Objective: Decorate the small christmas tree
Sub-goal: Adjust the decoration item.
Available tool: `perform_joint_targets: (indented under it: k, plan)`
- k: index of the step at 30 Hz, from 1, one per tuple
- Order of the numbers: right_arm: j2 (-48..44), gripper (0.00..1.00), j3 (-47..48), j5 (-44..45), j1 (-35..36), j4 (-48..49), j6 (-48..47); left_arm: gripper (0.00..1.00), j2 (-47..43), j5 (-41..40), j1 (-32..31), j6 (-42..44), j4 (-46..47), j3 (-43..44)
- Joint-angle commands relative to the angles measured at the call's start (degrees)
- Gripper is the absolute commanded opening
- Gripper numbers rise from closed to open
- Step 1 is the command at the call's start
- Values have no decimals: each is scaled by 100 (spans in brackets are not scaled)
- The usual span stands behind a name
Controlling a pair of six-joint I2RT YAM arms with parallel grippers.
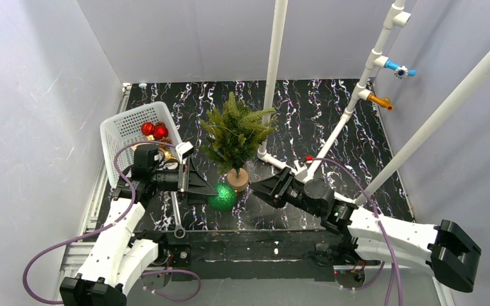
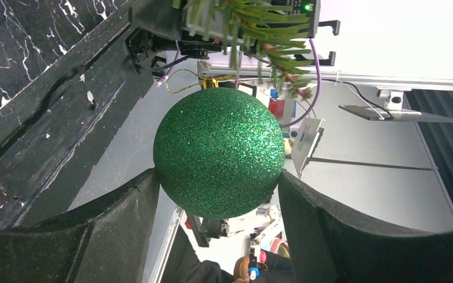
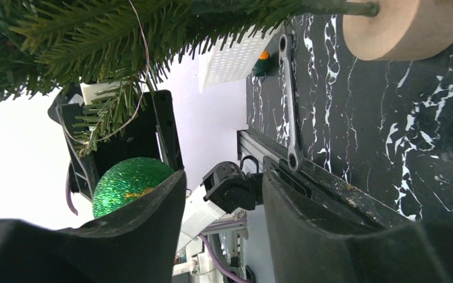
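The small christmas tree (image 1: pixel 236 132) stands upright mid-table on its round tan wooden base (image 1: pixel 238 179). A green glitter ball (image 1: pixel 222 197) hangs just left of that base, and my left gripper (image 1: pixel 210 191) is shut on it from the left. In the left wrist view the ball (image 2: pixel 219 154) sits between both fingers (image 2: pixel 124 227), its gold cap and string loop (image 2: pixel 207 82) pointing toward the tree's branches (image 2: pixel 259 29). My right gripper (image 1: pixel 257 187) is just right of the base. It is open (image 3: pixel 224 175) with nothing between its fingers. The ball (image 3: pixel 127 181) and base (image 3: pixel 401 29) show beyond it.
A white basket (image 1: pixel 118 137) at the left holds red baubles (image 1: pixel 154 131) and gold ornaments. A wrench (image 1: pixel 177 220) lies near the front edge. White pipes (image 1: pixel 274 76) rise behind and to the right of the tree, with a pipe foot (image 1: pixel 274 159) on the table.
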Motion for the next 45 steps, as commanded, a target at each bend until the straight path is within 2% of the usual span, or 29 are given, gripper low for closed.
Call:
perform_joint_targets:
  k: [1,5,11,15,27,37,40,45]
  plan:
    - [406,53,420,-448,31,939,-512,42,-69,420,-28,4,-170,315]
    - [661,41,574,-622,167,1234,-774,42,-77,427,-33,-24,-167,412]
    - [426,39,187,-359,309,1629,-1324,39,-102,139,-37,-268,-178,593]
    - [221,41,-43,-391,326,1993,-1587,39,-210,-62,-45,-560,-102,748]
    - [-406,44,19,-50,321,1296,-1884,38,-357,-48,-92,-949,230,1534]
    - [9,51,488,-266,321,1834,-2183,37,-381,-54,-101,-1370,804,1312]
    - [168,56,666,-470,322,1966,-2341,37,-390,-67,-104,-1396,841,1311]
    - [323,56,839,-514,323,2164,-2477,37,-372,-67,-104,-1397,835,1339]
